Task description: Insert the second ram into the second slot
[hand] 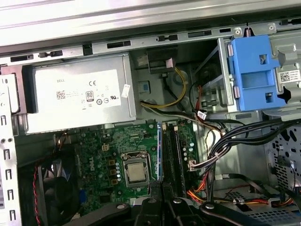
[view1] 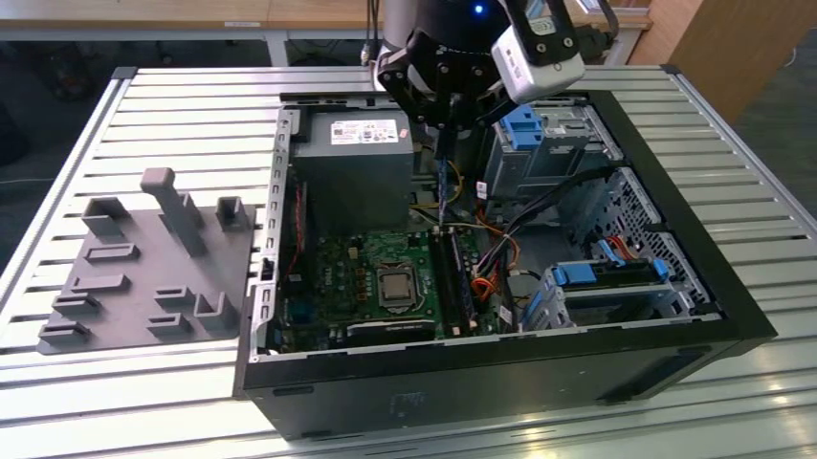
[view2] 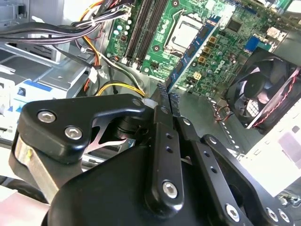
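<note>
Well, the gripper (view1: pixel 442 153) hangs in the upper middle of the exterior view, over the open computer case (view1: pixel 728 287), its fingers pinched narrow on the upper end of the memory stick (view1: pixel 442 196). The thin blue stick points down, its lower end close over the far end of the dark memory slots (view1: pixel 453 277) on the green board (view1: pixel 342 273); whether it touches them I cannot tell. In the second wrist view the fingertips (view2: pixel 162 96) clamp one end of the stick (view2: pixel 195 49), which reaches out over the board beside the processor socket (view2: pixel 186 33), near a black fan (view2: pixel 263 89). In the first wrist view the stick (hand: pixel 160 150) shows edge-on, just beside the slots (hand: pixel 173 155). A grey power supply (view1: pixel 358 163) sits inside the case, and a grey moulded tray (view1: pixel 141 268) lies on the slatted table (view1: pixel 191 105) at the exterior view's left.
</note>
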Controlling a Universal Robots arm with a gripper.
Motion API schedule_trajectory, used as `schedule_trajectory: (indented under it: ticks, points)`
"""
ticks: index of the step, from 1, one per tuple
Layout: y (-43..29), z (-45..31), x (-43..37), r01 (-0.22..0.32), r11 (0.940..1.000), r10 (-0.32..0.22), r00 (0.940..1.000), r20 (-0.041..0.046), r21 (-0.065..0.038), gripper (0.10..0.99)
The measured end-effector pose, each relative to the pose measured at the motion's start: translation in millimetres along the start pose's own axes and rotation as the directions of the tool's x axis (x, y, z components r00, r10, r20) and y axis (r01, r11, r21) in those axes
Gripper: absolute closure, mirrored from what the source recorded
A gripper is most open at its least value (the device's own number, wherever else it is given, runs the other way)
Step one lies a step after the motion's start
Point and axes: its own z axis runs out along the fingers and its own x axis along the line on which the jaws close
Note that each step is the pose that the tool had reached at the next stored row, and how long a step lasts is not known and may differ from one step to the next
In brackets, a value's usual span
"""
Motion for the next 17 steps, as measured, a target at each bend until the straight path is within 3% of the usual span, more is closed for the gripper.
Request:
schedule_trajectory:
  ticks: [17]
  points:
    - [0.0, 0.1, 0.0, -0.099, 0.9951, 0.099, 0.9951, 0.0037, -0.002, 0.961]
